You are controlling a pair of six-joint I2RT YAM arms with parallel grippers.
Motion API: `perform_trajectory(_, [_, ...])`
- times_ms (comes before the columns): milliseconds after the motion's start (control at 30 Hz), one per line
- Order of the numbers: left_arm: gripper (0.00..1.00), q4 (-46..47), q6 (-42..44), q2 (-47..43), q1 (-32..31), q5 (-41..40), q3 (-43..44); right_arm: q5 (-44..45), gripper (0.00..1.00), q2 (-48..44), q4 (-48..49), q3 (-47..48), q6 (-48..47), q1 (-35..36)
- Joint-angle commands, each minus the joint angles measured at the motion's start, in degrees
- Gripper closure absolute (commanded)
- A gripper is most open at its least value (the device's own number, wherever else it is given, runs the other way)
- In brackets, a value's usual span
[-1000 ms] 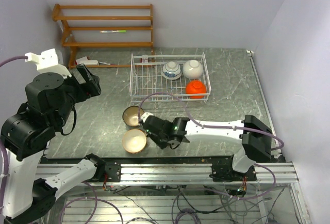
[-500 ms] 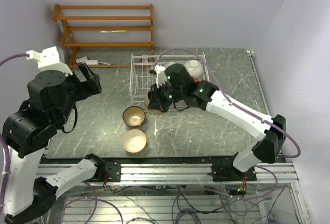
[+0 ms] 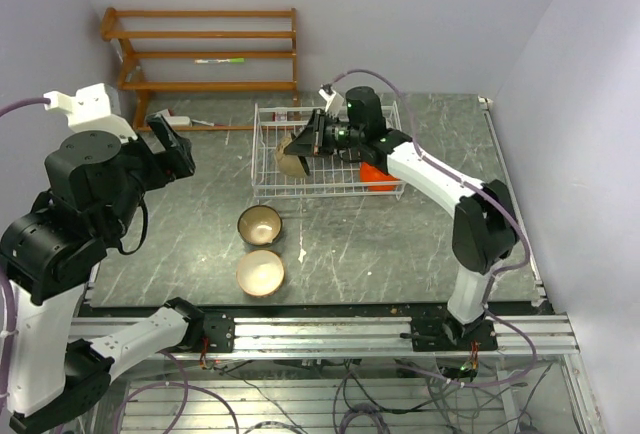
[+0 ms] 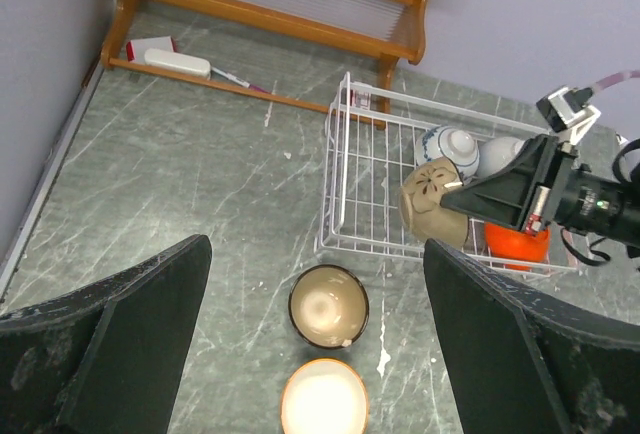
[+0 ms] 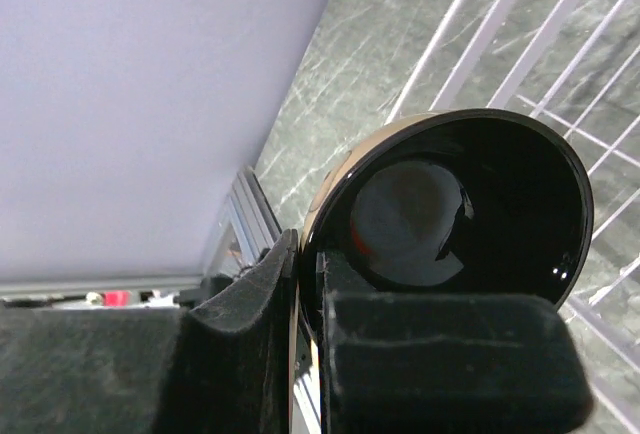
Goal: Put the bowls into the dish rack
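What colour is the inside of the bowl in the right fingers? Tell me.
The bowl is glossy black inside; the right wrist view shows it best.

Six bowls [image 4: 328, 306]; one dish rack [image 4: 335, 169]; one wooden shelf [image 4: 270, 19].

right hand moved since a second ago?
Yes. The right hand went from beside the brown bowl on the table, away from the arm bases, to above the dish rack, gripping the held bowl.
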Motion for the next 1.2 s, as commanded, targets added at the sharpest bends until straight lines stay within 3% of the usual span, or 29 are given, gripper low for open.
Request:
perform_trajectory(0, [0.01,0.1,1.4,0.0,-0.3,-1.7,1.7,-4.7,1.00,2.5,16.7,0.0,11.9,-1.8])
perform_trajectory(233, [0.01,0.4,2.2,-0.2,-0.3,-1.5,1.1,-3.3,1.00,11.0,31.8,-0.7,24.6,-3.2])
perform_trajectory(600, [0.01,-0.5,3.7,-0.9,-0.3,-2.8,1.3,-0.1,1.00,19.7,43.2,-3.7,34.7,-3.2])
perform_trajectory(1167, [0.01,0.9,3.5,-1.2,-0.3,-2.5,-2.2,1.7,0.95,17.9,40.6,-14.6,35.3,-6.0])
